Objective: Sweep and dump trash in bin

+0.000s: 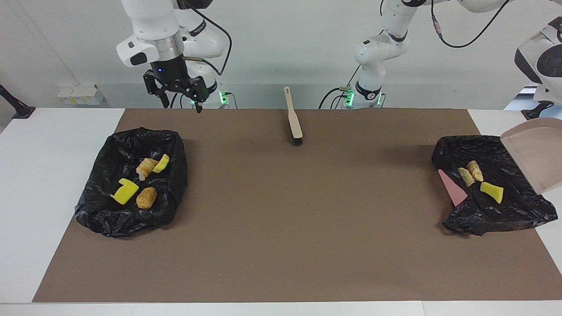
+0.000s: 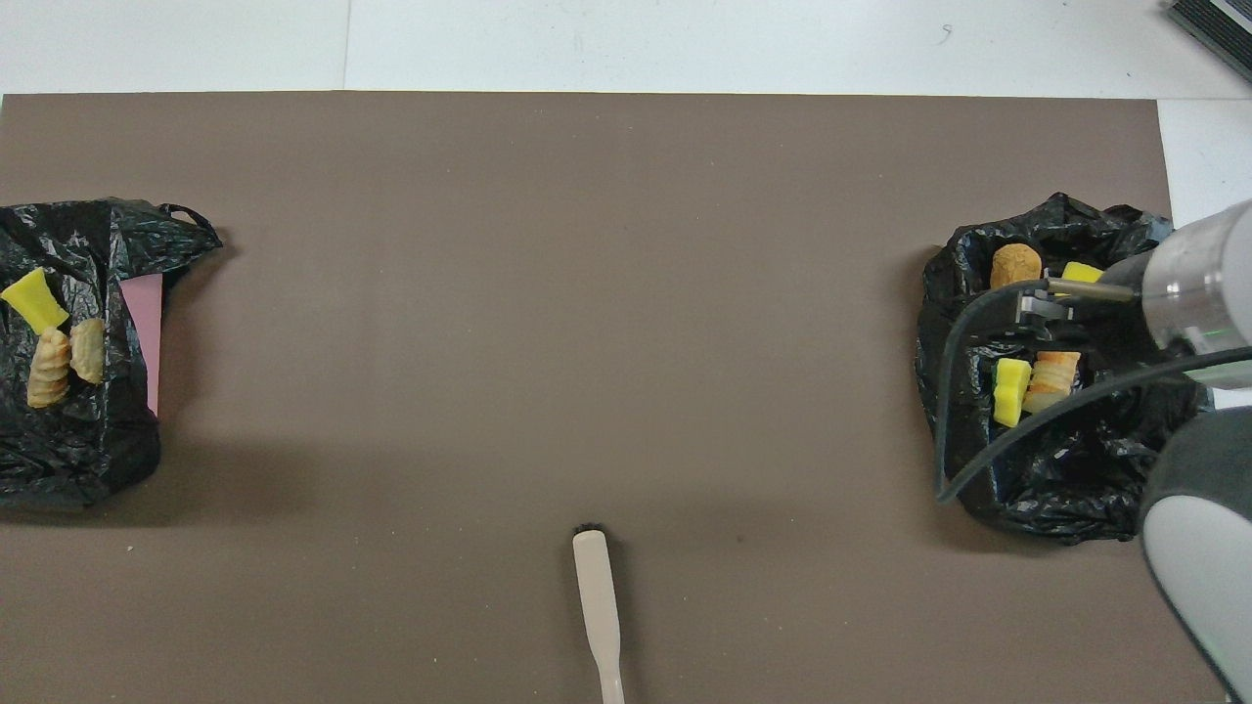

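Right pincer (image 1: 178, 97) up in the air at the upper left of the facing view, fingers spread, nothing in it; in the overhead view it shows at the right edge (image 2: 1039, 309), over the black bag (image 1: 131, 219) at the right arm's end

That bag sits mid-left in the facing view and holds four bits of trash: yellow sponge piece (image 1: 125, 192), brown lump (image 1: 146, 197) just beside it, striped bread piece (image 1: 145, 167), yellow sponge bit (image 1: 161, 163) touching the bread piece

Second black bag (image 1: 491, 219) mid-right in the facing view, left arm's end. Three more bits lie in it: yellow sponge wedge (image 1: 491, 192), orange ridged piece (image 1: 475, 170), pale ridged piece (image 1: 465, 176), the last two side by side. Pink sheet (image 1: 452, 188) pokes out from the bag's edge toward the table centre

Beige dustpan (image 1: 533, 158) at the right edge of the facing view, raised over that bag, tipped steeply, no trash on it. Left pincer off frame; it is pressed together, probably on the dustpan handle, but the grip itself is cut off

Brush (image 1: 293, 116) lies alone at top centre of the facing view, bottom centre overhead (image 2: 597, 606), bristle end toward the table middle

Brown mat (image 1: 281, 245) covers the white table (image 1: 44, 175); no trash on the mat
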